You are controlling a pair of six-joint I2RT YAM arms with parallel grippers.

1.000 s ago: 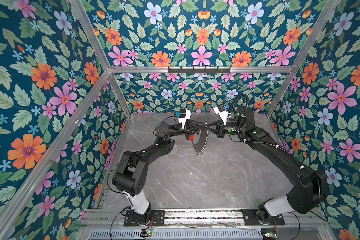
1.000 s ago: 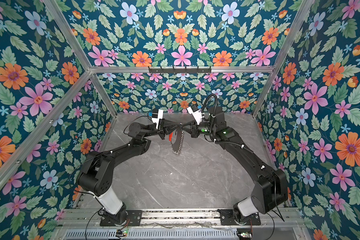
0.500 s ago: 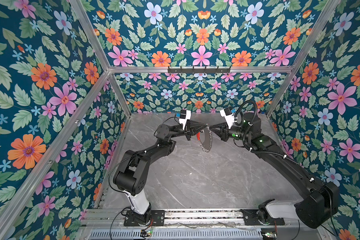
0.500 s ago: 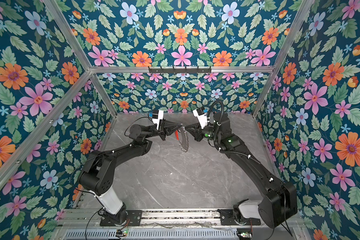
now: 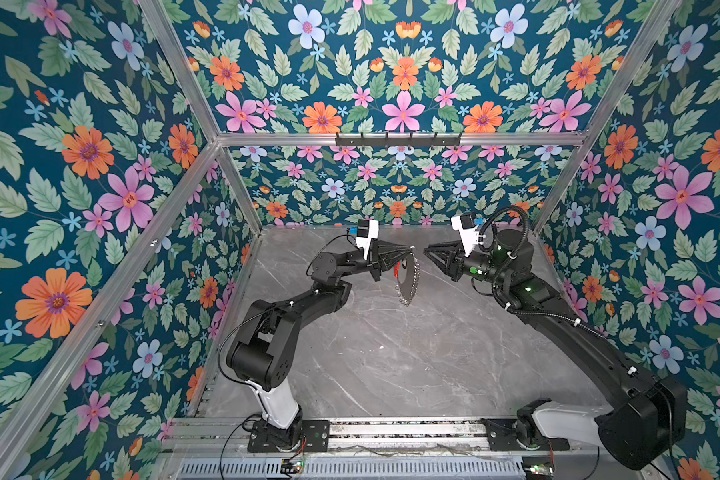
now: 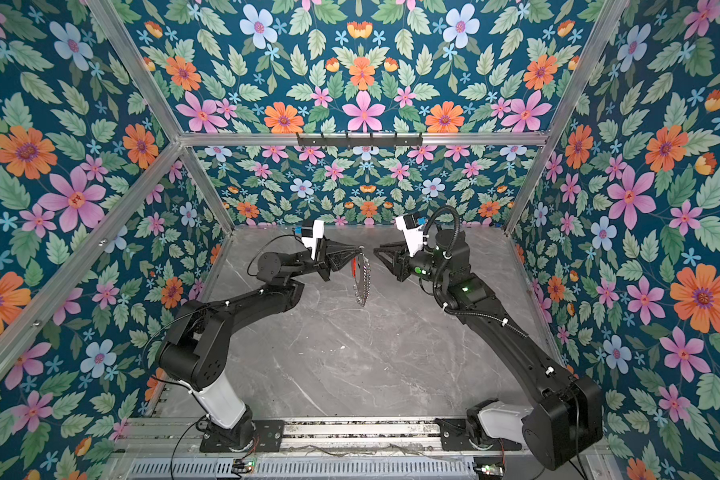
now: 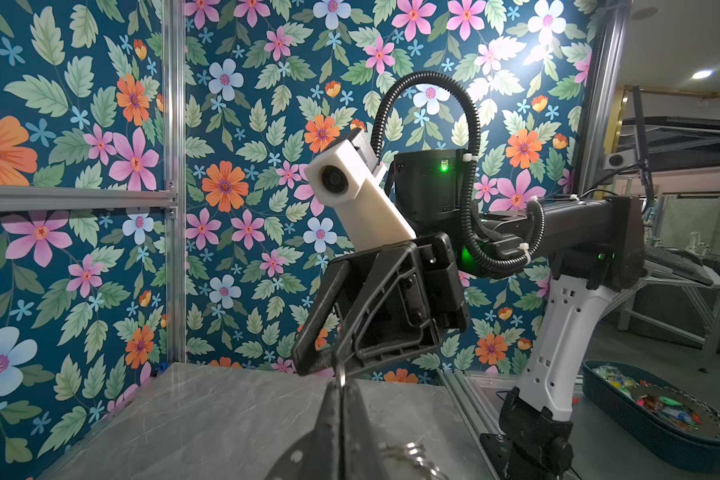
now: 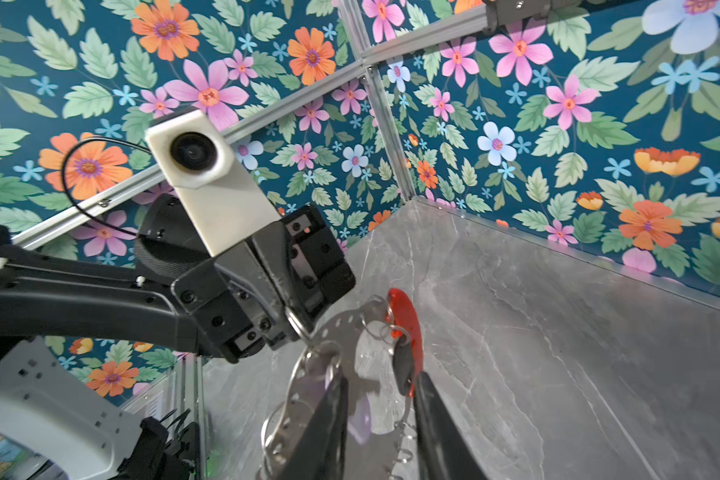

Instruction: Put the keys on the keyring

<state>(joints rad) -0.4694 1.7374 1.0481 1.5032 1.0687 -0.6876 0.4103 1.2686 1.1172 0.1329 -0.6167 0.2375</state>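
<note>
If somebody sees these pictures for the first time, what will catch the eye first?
First, the bright floral wallpaper of pink and orange flowers on dark teal, on every wall around the grey marble table. Then the two black robot arms meeting at the back middle: the left gripper holds a large wire keyring with a red plastic section hanging in the air above the table, and the right gripper stands open close beside it.

Robot lab cell: aluminium frame [image 5: 267,139], floral printed panels [image 5: 391,83], marble-look tabletop [image 5: 412,365], arms [image 5: 292,307] bolted to rail [image 5: 404,430].
</note>
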